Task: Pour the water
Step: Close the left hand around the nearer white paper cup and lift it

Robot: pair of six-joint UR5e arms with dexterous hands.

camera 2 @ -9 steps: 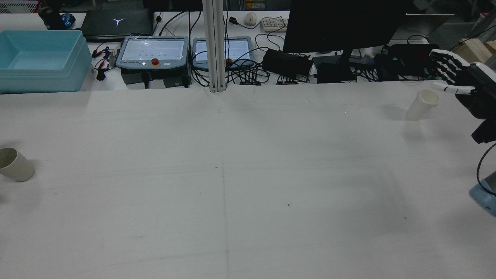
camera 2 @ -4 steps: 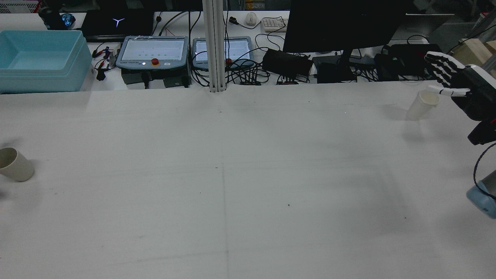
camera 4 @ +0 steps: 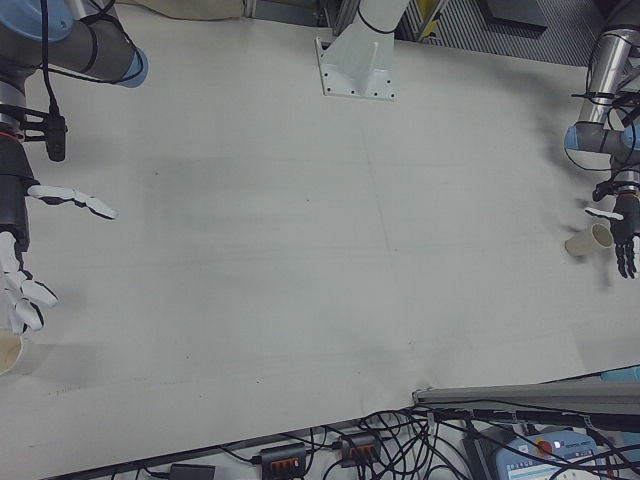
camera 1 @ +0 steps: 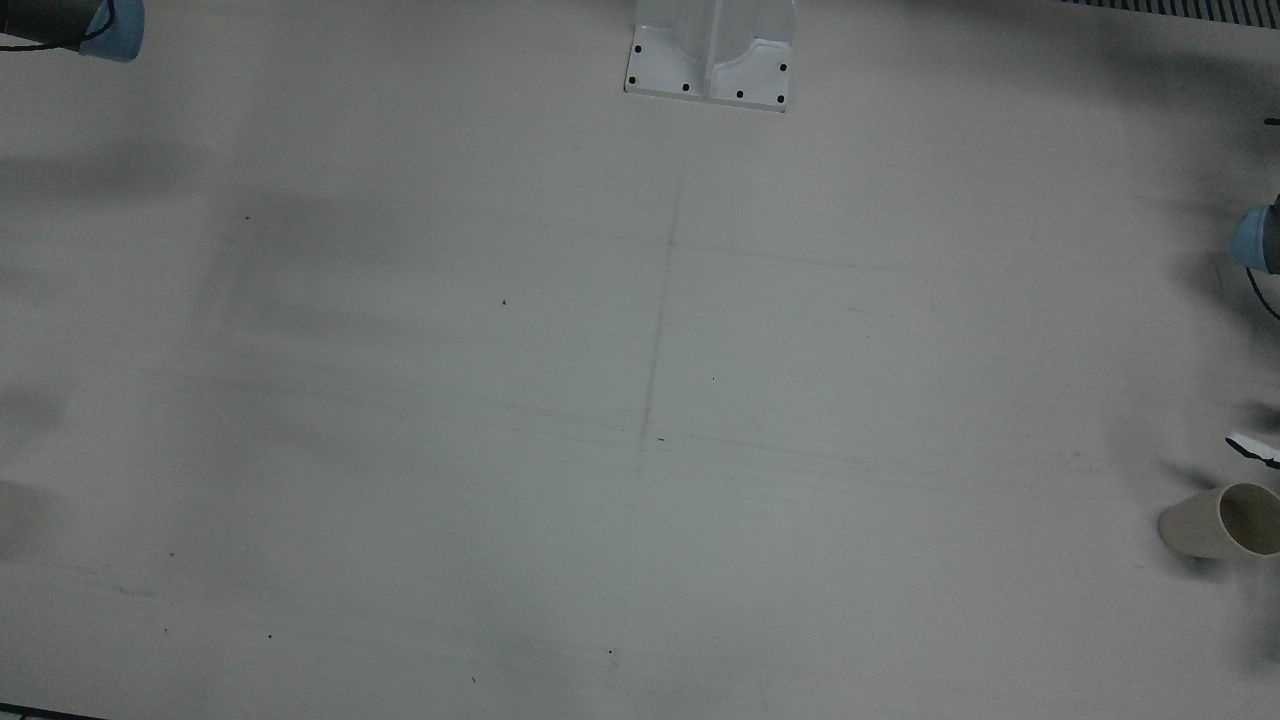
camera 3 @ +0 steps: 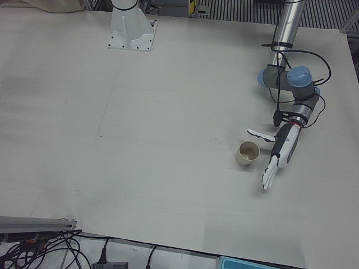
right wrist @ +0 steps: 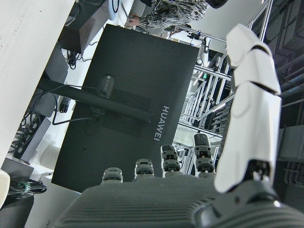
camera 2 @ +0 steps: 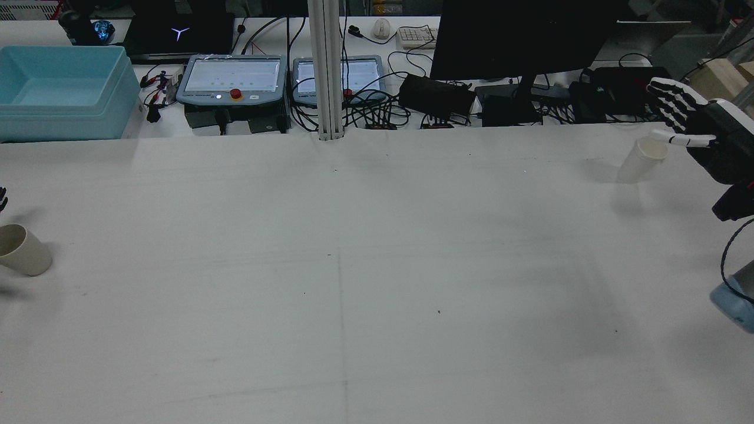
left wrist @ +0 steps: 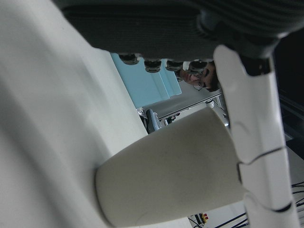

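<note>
A beige cup [camera 2: 20,250] stands upright at the table's left edge in the rear view; it also shows in the left-front view [camera 3: 247,153] and the front view [camera 1: 1220,520]. My left hand [camera 3: 282,150] is open right beside it, thumb and fingers spread on either side, not touching; the left hand view shows the cup [left wrist: 171,175] close before the palm. A translucent white cup [camera 2: 643,158] stands far right. My right hand [camera 2: 704,126] is open just to the right of it, with the thumb over its rim. In the right-front view the right hand [camera 4: 15,240] hovers above that cup [camera 4: 8,352].
Behind the table's far edge are a light blue bin [camera 2: 59,88], two teach pendants [camera 2: 232,79], a monitor [camera 2: 518,35] and cables. A white post [camera 2: 325,70] stands mid-back; another stand's base plate [camera 1: 710,60] shows in the front view.
My left hand's fingertips have come into the rear view at the left edge, above the beige cup. My right hand has shifted slightly toward the white cup, then held still.
</note>
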